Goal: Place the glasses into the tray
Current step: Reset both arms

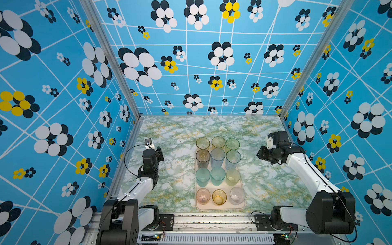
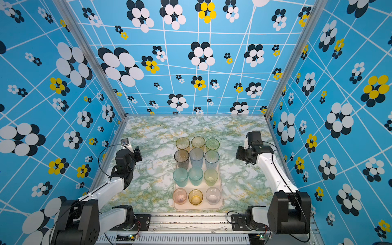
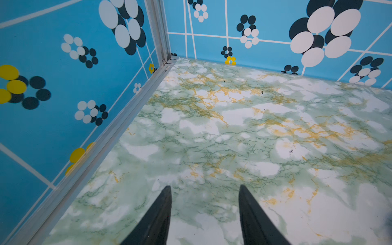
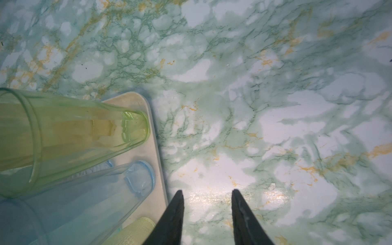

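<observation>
Left jaws stand parted with nothing between them, poised above bare marbled bench [image 3: 233, 127] close to the blue flowered wall [image 3: 42, 127]. Right jaws, likewise apart and empty, hang over the bench just beside the rim of the tray [image 4: 158, 169], at whose corner a tall green tumbler [image 4: 74, 135] stands upright. In both top views the glasses [image 1: 217, 176] [image 2: 195, 176], twelve in four rows of three, stand upright in the cream tray [image 1: 220, 207] [image 2: 198, 207] at lower centre of the frame. The left arm [image 1: 146, 184] reaches in from lower left and the right arm [image 1: 303, 169] from lower right, both clear of the tumblers.
</observation>
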